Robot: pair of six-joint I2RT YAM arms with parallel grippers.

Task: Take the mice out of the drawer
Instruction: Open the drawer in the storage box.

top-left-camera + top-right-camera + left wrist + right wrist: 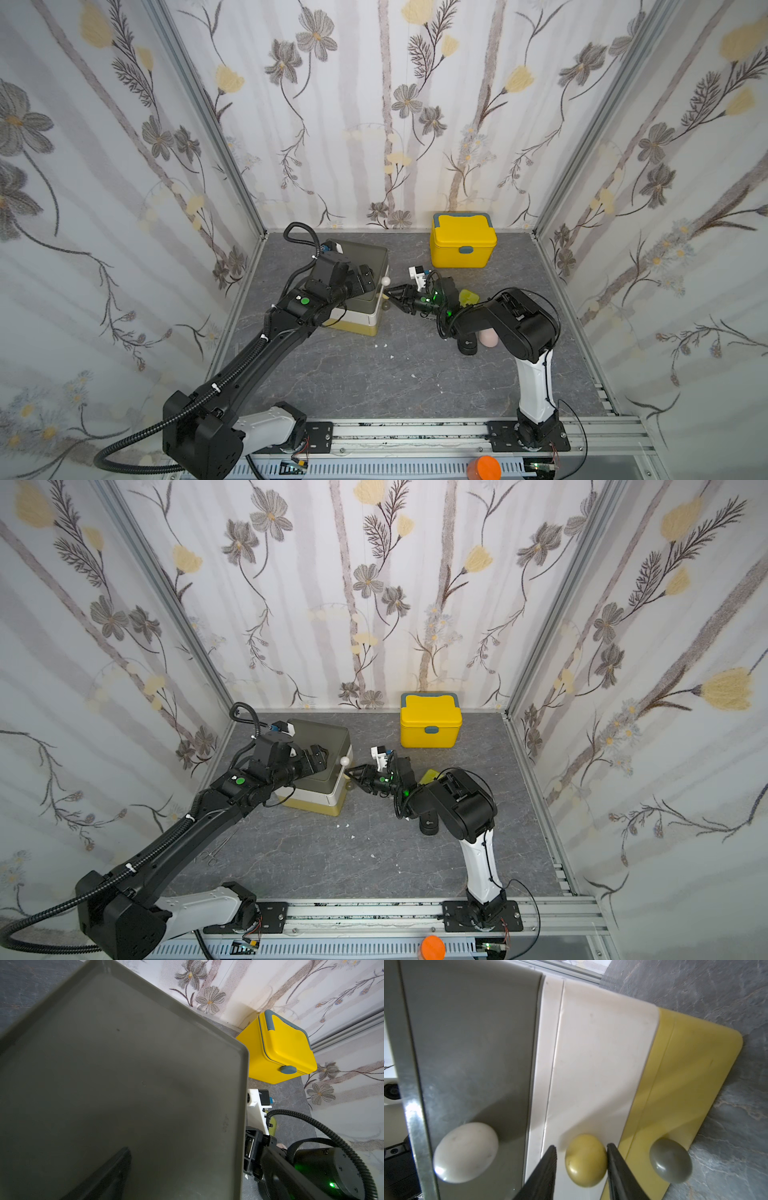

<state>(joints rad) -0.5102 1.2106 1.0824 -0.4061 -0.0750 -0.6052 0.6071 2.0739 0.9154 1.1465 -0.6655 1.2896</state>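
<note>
Right gripper: jaws part open round small round yellow plastic knob, low middle of frame, not squeezing yet. I see no mice; guess inside shut drawers. Smooth knob may slip; pull may drag little drawer box.

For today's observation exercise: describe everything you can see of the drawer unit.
The drawer unit is a plastic-looking stack of three drawers, none pulled out: grey-green on top with a white knob, white in the middle with a yellow knob, yellow at the bottom with a grey knob. It stands upright on the table. The right gripper flanks the yellow knob; the open left gripper is over its rimmed top.
</note>
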